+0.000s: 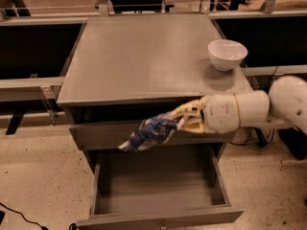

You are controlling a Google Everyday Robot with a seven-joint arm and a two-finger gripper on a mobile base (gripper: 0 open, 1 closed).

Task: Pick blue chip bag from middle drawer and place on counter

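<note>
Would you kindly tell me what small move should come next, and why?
Probably lift straight up: the pincer, shut on the blue chip bag, hangs above the middle drawer but below the counter edge, so it must clear that first.

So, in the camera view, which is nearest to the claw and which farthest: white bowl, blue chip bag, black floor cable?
The claw hangs above the open middle drawer.
1. blue chip bag, held in it, left side
2. white bowl, on the counter, back right
3. black cable, on the floor, far left
</note>
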